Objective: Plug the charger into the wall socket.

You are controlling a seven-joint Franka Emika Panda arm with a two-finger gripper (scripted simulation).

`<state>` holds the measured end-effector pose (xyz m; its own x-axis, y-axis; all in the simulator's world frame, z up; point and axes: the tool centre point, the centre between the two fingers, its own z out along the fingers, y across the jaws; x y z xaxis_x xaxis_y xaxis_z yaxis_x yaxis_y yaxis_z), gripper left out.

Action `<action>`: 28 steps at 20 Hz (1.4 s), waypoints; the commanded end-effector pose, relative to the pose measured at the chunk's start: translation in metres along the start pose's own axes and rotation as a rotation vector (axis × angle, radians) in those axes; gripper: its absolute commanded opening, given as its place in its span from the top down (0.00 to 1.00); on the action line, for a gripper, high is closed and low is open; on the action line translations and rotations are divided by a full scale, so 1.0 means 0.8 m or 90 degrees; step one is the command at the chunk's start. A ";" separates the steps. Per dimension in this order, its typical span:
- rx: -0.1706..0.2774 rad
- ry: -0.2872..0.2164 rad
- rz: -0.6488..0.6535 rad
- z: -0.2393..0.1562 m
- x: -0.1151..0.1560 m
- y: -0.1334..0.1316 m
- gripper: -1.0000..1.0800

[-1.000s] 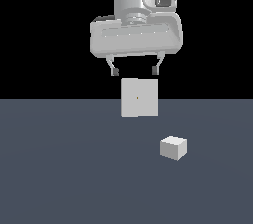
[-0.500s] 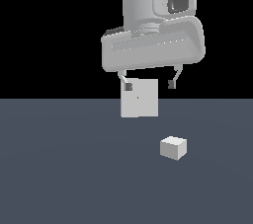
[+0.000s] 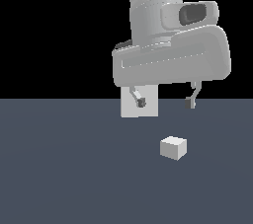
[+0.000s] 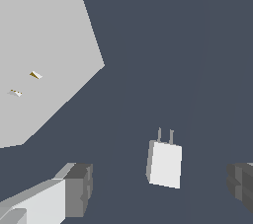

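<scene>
The charger (image 3: 173,148) is a small off-white block lying on the dark grey floor. In the wrist view the charger (image 4: 165,164) shows two thin prongs at one end. The wall socket (image 3: 139,109) is an upright off-white square panel behind it, its top hidden by the robot hand. In the wrist view the wall socket (image 4: 39,50) shows two small slots. My gripper (image 3: 166,103) is open and empty, hovering above the charger. One finger (image 3: 140,100) overlaps the panel in the exterior view. In the wrist view the charger lies between the fingertips (image 4: 79,188).
The dark grey floor (image 3: 64,178) spreads around both objects. The background above the floor is black.
The arm has come lower and toward the exterior view's right, now above the charger. The jaws stay open. Charger and socket have not moved.
</scene>
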<state>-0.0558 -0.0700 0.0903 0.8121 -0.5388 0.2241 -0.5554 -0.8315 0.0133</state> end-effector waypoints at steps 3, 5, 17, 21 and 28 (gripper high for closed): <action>-0.008 0.017 0.048 0.014 -0.007 0.013 0.04; -0.011 0.023 0.064 0.019 -0.010 0.017 0.04; -0.019 0.037 0.106 0.033 -0.017 0.028 0.04; -0.019 0.036 0.105 0.033 -0.017 0.028 0.04; -0.018 0.035 0.105 0.053 -0.023 0.027 0.04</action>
<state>-0.0748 -0.0839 0.0506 0.6985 -0.6586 0.2800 -0.6858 -0.7278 -0.0009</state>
